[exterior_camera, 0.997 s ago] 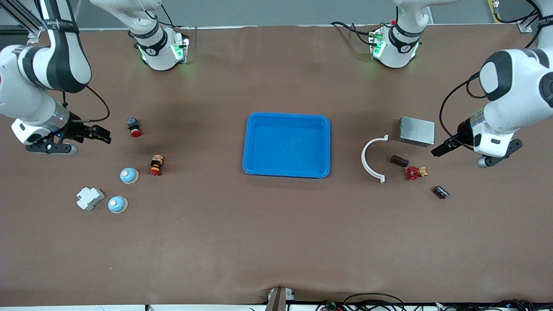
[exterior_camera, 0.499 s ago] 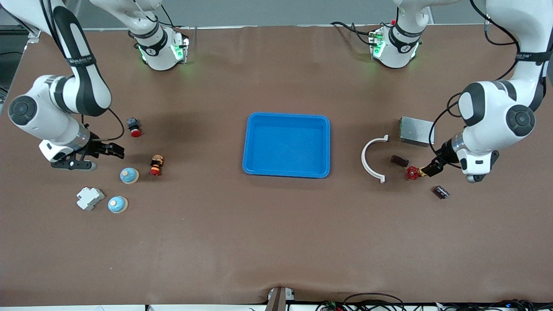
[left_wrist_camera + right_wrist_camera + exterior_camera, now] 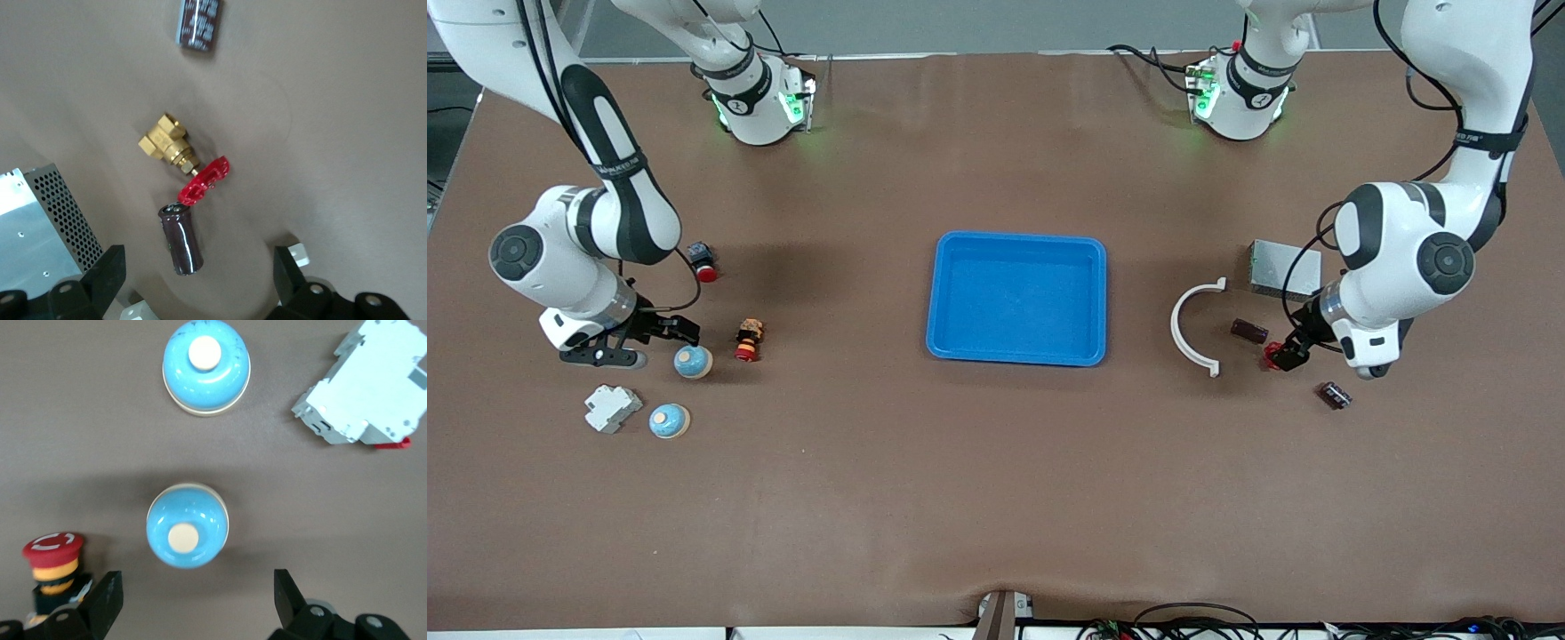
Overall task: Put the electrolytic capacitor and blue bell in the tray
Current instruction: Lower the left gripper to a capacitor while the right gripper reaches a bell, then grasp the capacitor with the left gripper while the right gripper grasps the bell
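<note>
Two open claws, tray [image 3: 1017,244] between

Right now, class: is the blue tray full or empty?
Empty. The blue tray shows only its bare blue floor in the front view; the capacitors and bells all lie on the table outside it.

I work in a robotics lab — my two arm bases are bolted along a brown-covered table [image 3: 996,498]. Cables [image 3: 1192,613] trail off its edge, with assorted test parts beneath my grippers.
</note>
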Tool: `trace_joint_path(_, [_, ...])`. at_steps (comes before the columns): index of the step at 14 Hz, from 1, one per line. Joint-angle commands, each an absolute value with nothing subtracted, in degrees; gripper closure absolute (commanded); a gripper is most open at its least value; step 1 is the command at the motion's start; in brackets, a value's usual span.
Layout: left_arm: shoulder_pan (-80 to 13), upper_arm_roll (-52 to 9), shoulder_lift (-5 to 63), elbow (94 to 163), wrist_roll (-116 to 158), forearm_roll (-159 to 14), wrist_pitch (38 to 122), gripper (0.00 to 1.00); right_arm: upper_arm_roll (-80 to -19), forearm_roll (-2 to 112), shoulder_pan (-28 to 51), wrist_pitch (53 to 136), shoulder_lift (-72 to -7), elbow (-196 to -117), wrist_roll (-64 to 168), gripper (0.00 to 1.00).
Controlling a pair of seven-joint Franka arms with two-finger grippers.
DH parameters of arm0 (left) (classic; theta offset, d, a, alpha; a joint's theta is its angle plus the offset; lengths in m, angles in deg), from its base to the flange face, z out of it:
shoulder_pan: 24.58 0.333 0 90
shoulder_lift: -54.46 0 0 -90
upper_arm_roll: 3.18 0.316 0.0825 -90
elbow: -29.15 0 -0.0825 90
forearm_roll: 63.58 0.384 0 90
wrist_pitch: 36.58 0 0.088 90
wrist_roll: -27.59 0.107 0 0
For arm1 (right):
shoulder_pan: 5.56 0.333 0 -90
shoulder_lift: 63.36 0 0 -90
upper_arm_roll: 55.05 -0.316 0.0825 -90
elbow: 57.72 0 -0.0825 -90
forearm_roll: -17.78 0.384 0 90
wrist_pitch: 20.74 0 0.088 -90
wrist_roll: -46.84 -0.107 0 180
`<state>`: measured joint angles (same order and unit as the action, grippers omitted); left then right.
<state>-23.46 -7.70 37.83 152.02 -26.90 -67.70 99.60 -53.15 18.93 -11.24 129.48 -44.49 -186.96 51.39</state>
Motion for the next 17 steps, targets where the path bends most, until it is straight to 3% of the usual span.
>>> trace_joint_path(1, [-23.5, -7.7, 37.6, 155.2, -27.8, -68.8, 103.2, 0.03, -54.0, 20.1, -11.5, 133.6, -41.2, -186.5, 51.2, 0.00])
trace_joint_path(11, [-24.1, -8.0, 34.6, 157.4, -28.0, -68.8, 106.3, 0.13, -54.0, 23.0, -10.3, 135.8, -37.7, -184.6, 51.2, 0.00])
trace_joint_path(13, [-24.1, -8.0, 33.6, 157.9, -28.0, -68.8, 107.4, 0.24, -54.0, 23.0, -10.3, 135.7, -37.7, -184.7, 51.3, 0.00])
trace_joint_path(15, [-24.1, -8.0, 33.5, 158.0, -28.1, -68.8, 107.5, 0.32, -54.0, 22.9, -10.2, 135.8, -37.5, -184.7, 51.4, 0.23])
trace_joint_path(17, [-24.1, -8.0, 32.6, 158.0, -28.1, -68.8, 107.7, 0.35, -54.0, 22.9, -10.2, 135.8, -37.3, -184.7, 51.4, 0.66])
